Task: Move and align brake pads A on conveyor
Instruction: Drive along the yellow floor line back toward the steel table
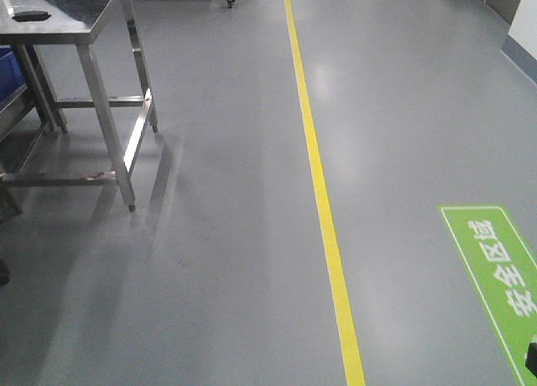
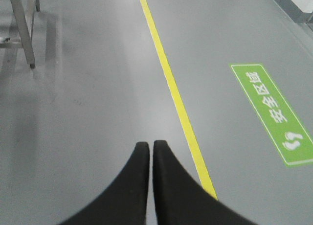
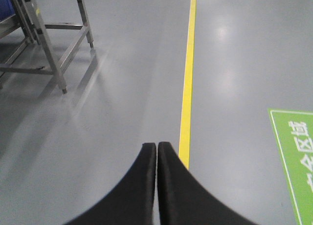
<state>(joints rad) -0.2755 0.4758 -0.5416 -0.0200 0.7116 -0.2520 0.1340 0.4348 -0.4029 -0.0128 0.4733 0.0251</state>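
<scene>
A small dark oblong object (image 1: 32, 15) lies on the steel table at the far left of the front view; it is too small to tell whether it is a brake pad. The conveyor is out of view. My left gripper (image 2: 150, 145) is shut with nothing between its black fingers and hangs over grey floor beside a yellow line. My right gripper (image 3: 157, 146) is also shut and empty, above the floor just left of the same line.
A stainless steel table (image 1: 84, 25) on thin legs stands at the left, with a blue bin (image 1: 8, 67) beneath it. A yellow floor line (image 1: 323, 201) runs away from me. A green floor sign (image 1: 503, 277) lies at the right.
</scene>
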